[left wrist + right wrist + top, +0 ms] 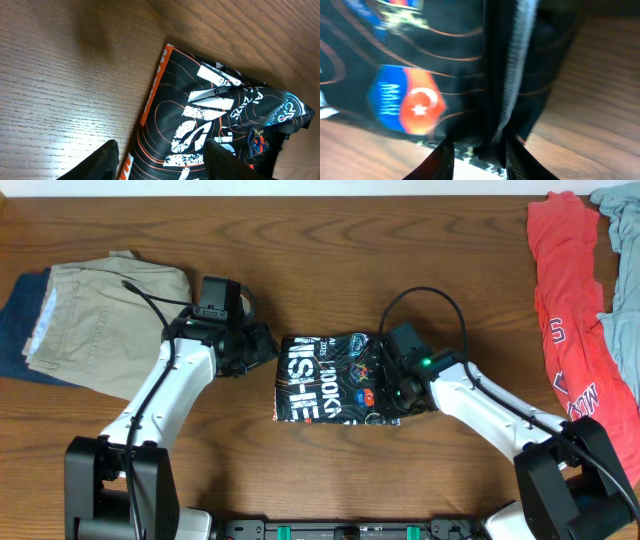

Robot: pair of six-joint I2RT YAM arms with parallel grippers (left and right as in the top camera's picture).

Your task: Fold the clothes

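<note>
Left arm (160, 395), right arm (490, 405): reached in from either side.
Jersey (325, 380): laid folded on the table (330, 240), between the grippers.
Right gripper (480, 157): closing on a raised fold at its right edge.
Left gripper (162, 160): set apart over the left edge, nothing gripped.
Risk: folds may be dragged open by a right pull, the left being unpinned.
Views: fold about to be pinched shown by right wrist only; hidden overhead by the gripper.
</note>
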